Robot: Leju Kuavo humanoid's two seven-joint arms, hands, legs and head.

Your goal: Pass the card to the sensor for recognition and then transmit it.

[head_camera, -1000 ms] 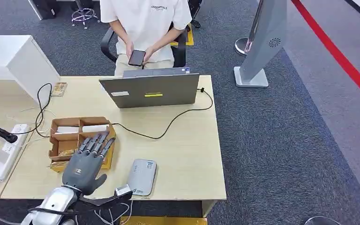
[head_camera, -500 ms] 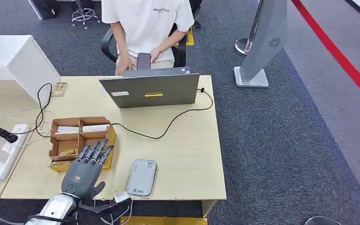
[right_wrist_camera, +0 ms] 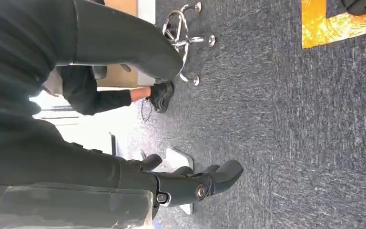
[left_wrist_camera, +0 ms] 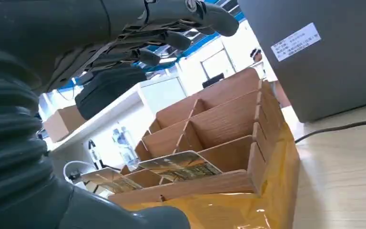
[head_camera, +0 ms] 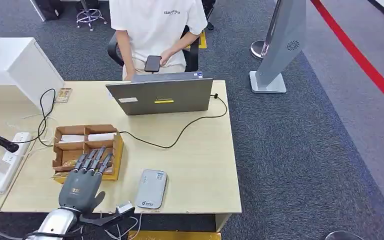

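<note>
A light wooden desk (head_camera: 200,165) stands on dark grey carpet (head_camera: 300,150). At 12 o'clock, a black office chair (head_camera: 114,49) sits behind the desk. At 10 o'clock, a white cabinet (head_camera: 15,62) adjoins the desk. At 1 o'clock, a grey floor stand (head_camera: 280,45) rests on the carpet; a red barrier belt (head_camera: 365,62) runs diagonally at 2 o'clock. Lighting is even.

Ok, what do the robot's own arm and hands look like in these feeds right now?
In the head view, the left hand is dark grey with slim, darker segmented fingers, a small orange-and-white marking on its back, and a silver forearm trailing thin black cables. The left wrist view shows its grey ribbed cover and thick thumb. In the right wrist view, the right hand is dark, with round metal pivots.
</note>
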